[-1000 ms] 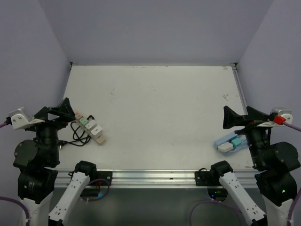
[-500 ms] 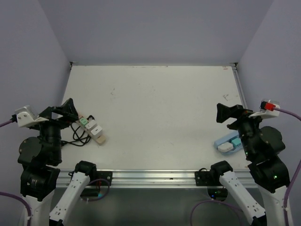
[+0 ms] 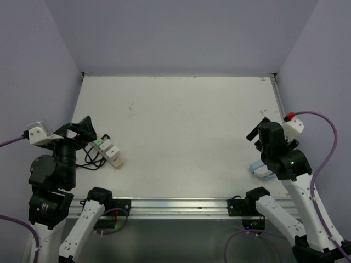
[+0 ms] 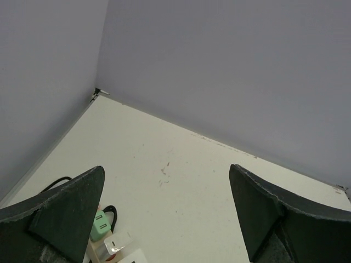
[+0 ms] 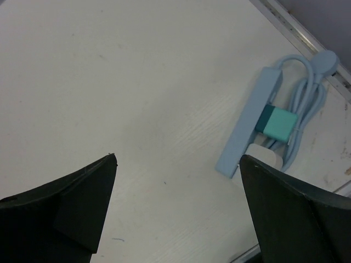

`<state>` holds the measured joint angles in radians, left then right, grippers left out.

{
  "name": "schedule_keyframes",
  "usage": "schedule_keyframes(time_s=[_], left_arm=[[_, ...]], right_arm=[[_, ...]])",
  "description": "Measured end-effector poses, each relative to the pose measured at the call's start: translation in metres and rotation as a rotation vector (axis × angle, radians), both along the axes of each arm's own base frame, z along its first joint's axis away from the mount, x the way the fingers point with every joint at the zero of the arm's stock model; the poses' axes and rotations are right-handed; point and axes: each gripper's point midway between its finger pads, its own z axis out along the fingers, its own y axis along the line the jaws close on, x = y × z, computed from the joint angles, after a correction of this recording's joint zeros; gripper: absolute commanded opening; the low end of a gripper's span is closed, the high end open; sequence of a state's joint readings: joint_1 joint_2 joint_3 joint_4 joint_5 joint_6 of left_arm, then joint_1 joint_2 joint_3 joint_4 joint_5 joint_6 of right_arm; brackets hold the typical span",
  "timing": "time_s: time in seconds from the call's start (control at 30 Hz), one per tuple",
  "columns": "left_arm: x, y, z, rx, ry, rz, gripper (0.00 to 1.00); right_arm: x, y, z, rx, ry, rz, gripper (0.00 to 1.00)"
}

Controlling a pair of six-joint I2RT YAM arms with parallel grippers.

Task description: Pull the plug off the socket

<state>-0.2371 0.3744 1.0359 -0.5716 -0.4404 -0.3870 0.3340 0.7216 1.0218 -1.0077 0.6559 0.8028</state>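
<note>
A: Two power strips on the white table [image 3: 181, 109], yes? Quick rundown.

B: Yes. Beige strip [image 3: 117, 161] lies at the left front, angled, just beside the left gripper [image 3: 83, 129]. Green plug [image 3: 97, 142] sits in its far end, and white plugs [image 3: 108, 148] follow it along the strip. Black cord [image 3: 88, 163] loops on the table at its left.

A: The other one?

B: Blue strip [image 5: 247, 129] is at the right front, near the table edge. Teal plug [image 5: 276, 123] is seated about halfway along it. White plug [image 5: 264, 155] sits next to that, toward the strip's end; I cannot tell if it is fully in. Blue cord [image 5: 310, 98] is coiled alongside, touching the strip.

A: Left pincer?

B: Fingers spread wide with nothing between them, raised above the table. In its wrist view the green plug and the top of the beige strip show at the bottom edge, beside one finger. No contact that I can see.

A: Right gripper [image 5: 178, 159]?

B: Also gaping and empty, over bare tabletop. The blue strip lies off to one side, past the finger and apart from it.

A: Any plug out?

B: Green and teal are both in their sockets.
</note>
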Motion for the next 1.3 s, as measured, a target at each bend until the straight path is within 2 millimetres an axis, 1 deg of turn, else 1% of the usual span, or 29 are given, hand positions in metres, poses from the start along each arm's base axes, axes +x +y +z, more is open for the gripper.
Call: schedule_keyframes(time_s=[0.17,0.27,0.37,0.43,0.5,0.57,0.8,0.9,1.0,1.3], left_arm=[[0.006,-0.009,-0.018,-0.016,0.031,-0.039,1.0],[0.009,-0.015,-0.025,-0.022,0.05,-0.07,1.0],[0.009,-0.019,-0.026,-0.02,0.053,-0.092,0.99],[0.009,-0.021,-0.026,-0.019,0.054,-0.102,0.99],[0.009,-0.023,-0.026,-0.019,0.055,-0.112,1.0],[0.009,-0.025,-0.027,-0.017,0.06,-0.125,0.99],[0.011,-0.033,-0.03,-0.013,0.072,-0.163,1.0],[0.012,-0.035,-0.03,-0.013,0.074,-0.175,1.0],[0.013,-0.037,-0.031,-0.011,0.079,-0.184,1.0],[0.014,-0.039,-0.034,-0.009,0.094,-0.192,1.0]], right_arm=[[-0.004,-0.016,-0.04,-0.048,0.146,-0.128,0.99],[-0.009,-0.036,-0.064,-0.055,0.234,-0.238,0.99],[-0.016,-0.059,-0.096,0.016,0.322,-0.374,0.99],[-0.024,-0.072,-0.113,0.054,0.374,-0.454,0.99],[-0.029,-0.078,-0.128,0.08,0.422,-0.502,0.99],[-0.029,-0.081,-0.137,0.111,0.441,-0.538,0.99],[-0.032,-0.098,-0.152,0.232,0.432,-0.701,0.99],[-0.036,-0.1,-0.168,0.304,0.446,-0.762,0.99],[-0.043,-0.097,-0.188,0.391,0.446,-0.817,0.99],[-0.026,-0.097,-0.199,0.467,0.345,-0.805,0.99]])
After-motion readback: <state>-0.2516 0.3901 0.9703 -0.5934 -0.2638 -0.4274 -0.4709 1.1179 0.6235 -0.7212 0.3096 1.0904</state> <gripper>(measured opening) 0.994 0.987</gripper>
